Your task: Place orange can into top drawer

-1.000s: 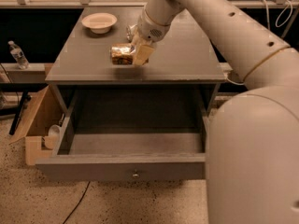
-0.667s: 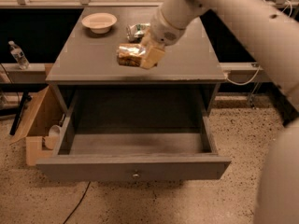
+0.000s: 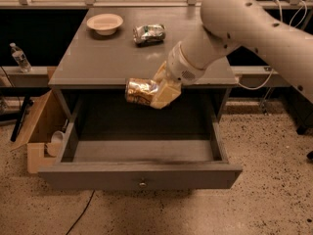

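Note:
The orange can, dented and coppery-gold, hangs in the air just in front of the table's front edge, above the back of the open top drawer. My gripper is shut on the can's right end, its pale fingers wrapped round it. The drawer is pulled out wide, its inside bare, with a small round knob at the centre of its front panel. The big white arm reaches in from the upper right.
On the grey tabletop stand a cream bowl at the back left and a green-and-silver dented can beside it. A cardboard box lies on the floor at left, a water bottle on a ledge.
My gripper has carried the orange can forward off the tabletop, over its front edge and down towards the open drawer. The arm has swung so the green-and-silver can now shows.

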Available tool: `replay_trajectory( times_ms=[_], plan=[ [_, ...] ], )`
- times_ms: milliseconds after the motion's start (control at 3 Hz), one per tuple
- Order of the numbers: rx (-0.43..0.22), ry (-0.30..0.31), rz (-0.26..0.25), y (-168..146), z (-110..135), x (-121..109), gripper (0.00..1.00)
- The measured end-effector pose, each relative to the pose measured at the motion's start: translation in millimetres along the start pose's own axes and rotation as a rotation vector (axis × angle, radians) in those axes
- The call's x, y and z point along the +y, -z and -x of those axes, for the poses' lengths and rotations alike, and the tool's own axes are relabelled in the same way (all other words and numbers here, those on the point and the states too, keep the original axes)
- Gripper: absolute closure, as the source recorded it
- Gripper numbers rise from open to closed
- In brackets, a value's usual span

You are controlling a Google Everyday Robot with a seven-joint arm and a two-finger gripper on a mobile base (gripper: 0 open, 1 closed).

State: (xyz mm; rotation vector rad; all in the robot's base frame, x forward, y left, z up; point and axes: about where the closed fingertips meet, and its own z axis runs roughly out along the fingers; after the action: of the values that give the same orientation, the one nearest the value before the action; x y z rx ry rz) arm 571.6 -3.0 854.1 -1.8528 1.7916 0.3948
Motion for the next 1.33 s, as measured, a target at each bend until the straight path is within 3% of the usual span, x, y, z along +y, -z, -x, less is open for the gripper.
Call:
replay_trajectory(
  times_ms=[667,1000,1333],
  plan=[
    [0.026,-0.036,0.049,-24,-15,15,1.00],
    [0.068,-0.155,0.090,-71,-44,31,1.00],
    [0.166,-0.328,0.096,-129,-87,42,0.98]
  ],
)
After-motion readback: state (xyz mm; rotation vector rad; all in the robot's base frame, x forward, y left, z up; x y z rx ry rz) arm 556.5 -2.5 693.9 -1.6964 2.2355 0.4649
